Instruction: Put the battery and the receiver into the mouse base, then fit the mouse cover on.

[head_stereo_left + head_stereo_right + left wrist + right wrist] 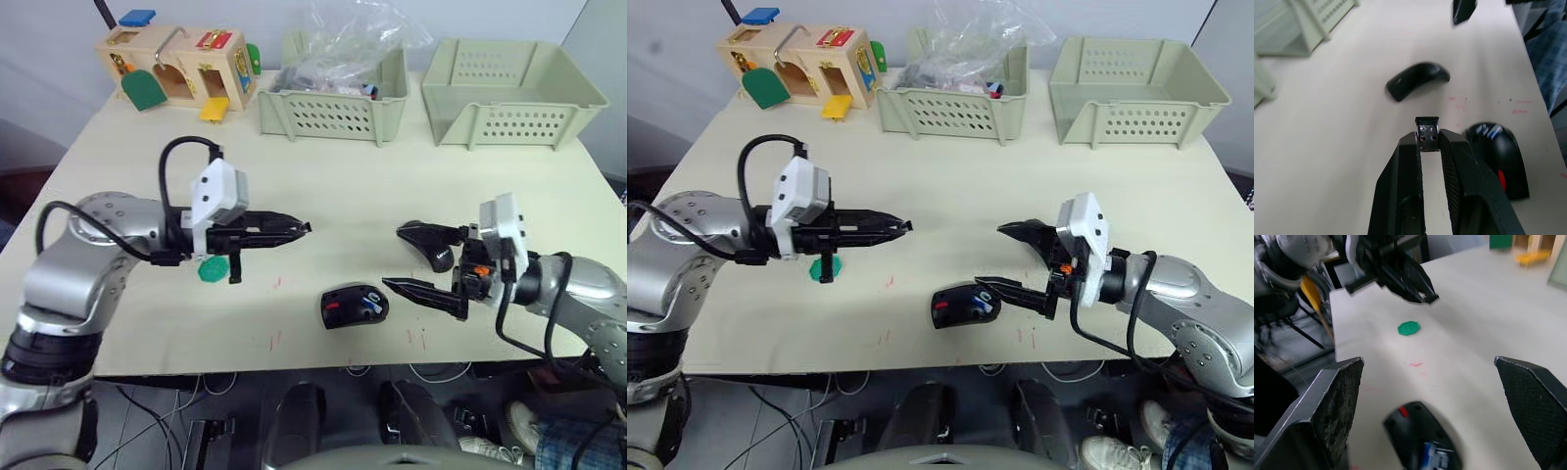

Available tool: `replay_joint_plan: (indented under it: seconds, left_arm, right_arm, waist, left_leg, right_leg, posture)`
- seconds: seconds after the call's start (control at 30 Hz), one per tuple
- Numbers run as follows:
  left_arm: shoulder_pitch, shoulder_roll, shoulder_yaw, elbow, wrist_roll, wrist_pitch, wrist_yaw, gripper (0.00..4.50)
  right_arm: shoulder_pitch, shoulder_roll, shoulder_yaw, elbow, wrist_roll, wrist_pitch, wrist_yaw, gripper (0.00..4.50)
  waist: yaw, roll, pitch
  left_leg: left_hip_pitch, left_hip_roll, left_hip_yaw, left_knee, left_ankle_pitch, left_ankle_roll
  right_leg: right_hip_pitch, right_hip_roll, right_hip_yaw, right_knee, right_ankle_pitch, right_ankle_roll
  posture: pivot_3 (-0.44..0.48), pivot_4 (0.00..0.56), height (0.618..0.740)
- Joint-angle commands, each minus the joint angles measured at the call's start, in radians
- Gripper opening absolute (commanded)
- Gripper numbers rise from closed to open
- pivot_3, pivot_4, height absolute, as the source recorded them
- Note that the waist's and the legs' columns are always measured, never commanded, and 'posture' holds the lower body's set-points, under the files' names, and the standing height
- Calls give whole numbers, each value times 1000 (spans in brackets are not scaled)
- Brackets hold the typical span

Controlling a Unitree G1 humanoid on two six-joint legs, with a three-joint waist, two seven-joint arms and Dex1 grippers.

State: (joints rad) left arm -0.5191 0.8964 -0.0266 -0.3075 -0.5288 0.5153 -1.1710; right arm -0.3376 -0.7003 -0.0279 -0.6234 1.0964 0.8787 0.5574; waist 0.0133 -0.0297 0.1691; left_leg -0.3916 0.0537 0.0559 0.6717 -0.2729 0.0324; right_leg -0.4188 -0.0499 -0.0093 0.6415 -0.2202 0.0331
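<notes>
Matt cream counter [323, 186]; glossy black plastic mouse cover [1418, 81]; perforated pale plastic baskets [333, 113]; unpainted wooden box [176, 64]; crinkled clear plastic bag [358, 34].

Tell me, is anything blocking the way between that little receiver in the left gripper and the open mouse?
Nothing visible blocks it. The left gripper holds the receiver above bare table, and the mouse base lies open. The mouse cover sits off to the side.
</notes>
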Motion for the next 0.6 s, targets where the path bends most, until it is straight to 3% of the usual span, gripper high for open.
replay_joint_plan:
  seconds: [0.03,0.33,0.43,0.5,0.6]
  left_arm:
    - [-67,-29,-54,15,48,-80,-43,32]
    - [-162,-125,-126,101,117,-230,-125,32]
    - [-168,-141,-135,114,129,-261,-141,32]
    - [-167,-147,-135,115,139,-277,-147,32]
    - [-165,-151,-134,109,145,-284,-154,32]
  right_arm:
    - [-100,-12,-10,49,215,166,-194,4500]
    - [-311,-10,111,323,736,263,-580,4500]
    - [-354,-5,135,382,866,226,-675,3741]
    - [-364,-5,140,390,876,234,-693,2916]
    - [-366,21,130,401,876,243,-699,2916]
  waist:
    - [0,0,0]
    - [-1,0,0]
    - [-1,0,0]
    - [-1,0,0]
    - [-1,0,0]
  left_leg:
    - [-2,0,0,2,0,0]
    - [-8,0,-1,2,0,0]
    - [-10,0,0,3,0,0]
    - [-10,0,0,3,0,0]
    - [-10,0,0,3,0,0]
  right_leg:
    - [-2,0,0,1,0,0]
    - [-6,0,0,1,1,1]
    - [-7,0,0,1,1,1]
    - [-8,0,0,1,1,1]
    - [-8,0,0,1,1,1]
  posture:
    - [0,150,740]
    - [0,150,740]
    - [0,150,740]
    - [0,150,740]
    - [0,150,740]
